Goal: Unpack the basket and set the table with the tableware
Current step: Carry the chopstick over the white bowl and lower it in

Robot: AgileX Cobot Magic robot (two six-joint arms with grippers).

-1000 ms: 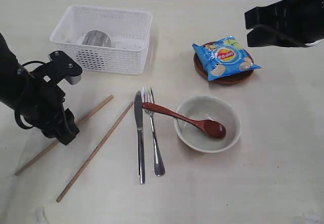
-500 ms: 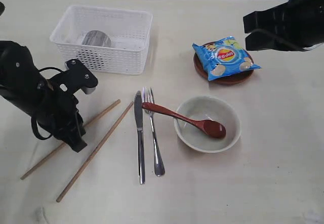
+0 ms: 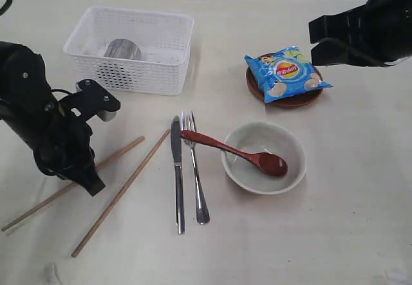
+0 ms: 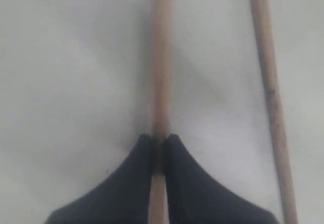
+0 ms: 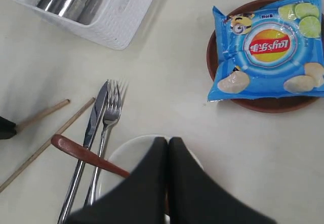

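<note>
Here we go: the table (image 3: 360,233) is a pale cream matte top w/ faint grain. A grey-white strip runs behind its far edge, and we can't tell what that is.

The white perforated basket (image 3: 141,78) sits far left, w/ the steel cup (image 3: 122,49) inside it. Far right, the blue crisp bag (image 3: 286,73) lies on the brown plate (image 3: 283,101).

On the bag we see a red banner across a yellow disc w/ white characters too small to read. It also has a goggle-eyed yellow cartoon figure, lime slices and crisps.

At centre, the knife (image 3: 177,175) and fork (image 3: 196,182) lie side by side. The red-brown spoon (image 3: 232,150) rests across them, its head in the speckled bowl (image 3: 293,140).

The left arm is bent low over the near-left of the table, wrist tipped steeply down. The left gripper (image 4: 158,140) is pinched tight on the outer chopstick (image 3: 38,204), roughly mid-length. We can't tell whether the stick is off the surface. The inner chopstick (image 3: 119,192) lies just beside it, apart, on much the same slant.

The right arm hangs high over the far-right side, near the plate. The right gripper (image 5: 168,142) has its jaws pressed together w/ nothing between them, and its cam looks down on the bowl.
</note>
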